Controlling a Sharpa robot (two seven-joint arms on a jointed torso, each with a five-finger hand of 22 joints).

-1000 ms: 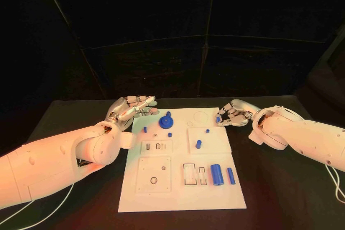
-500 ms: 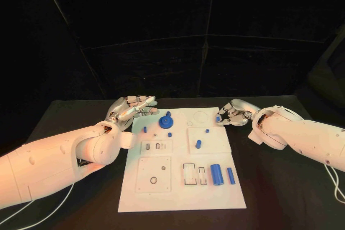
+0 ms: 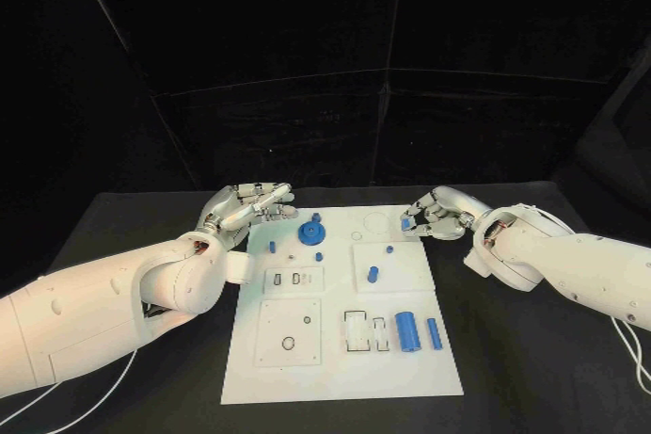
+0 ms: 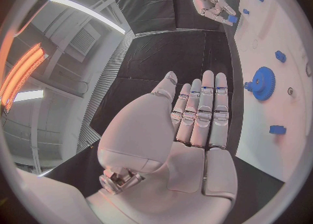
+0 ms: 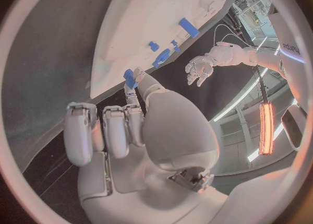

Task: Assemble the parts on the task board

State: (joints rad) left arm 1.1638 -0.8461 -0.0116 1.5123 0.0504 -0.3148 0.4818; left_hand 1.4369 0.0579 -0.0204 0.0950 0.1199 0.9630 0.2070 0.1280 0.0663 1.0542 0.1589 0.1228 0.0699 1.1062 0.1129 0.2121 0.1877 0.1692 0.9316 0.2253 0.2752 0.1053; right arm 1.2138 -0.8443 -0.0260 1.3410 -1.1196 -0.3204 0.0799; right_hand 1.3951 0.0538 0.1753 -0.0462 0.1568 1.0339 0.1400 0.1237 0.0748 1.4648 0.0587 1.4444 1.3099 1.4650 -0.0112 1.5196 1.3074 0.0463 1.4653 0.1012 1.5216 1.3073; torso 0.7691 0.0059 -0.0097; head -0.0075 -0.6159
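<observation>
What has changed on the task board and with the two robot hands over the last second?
Very little. The right robot hand has edged slightly toward the far right corner of the task board and holds a small blue part at its fingertips, as before. The left robot hand stays open beside the board's far left corner. The blue gear and the blue cylinders lie where they were.

Matt white plastic task board [image 3: 340, 359], matt blue plastic gear [image 3: 312, 232], matt black table [image 3: 543, 377], glossy silver-metal left hand [image 3: 251, 205].
</observation>
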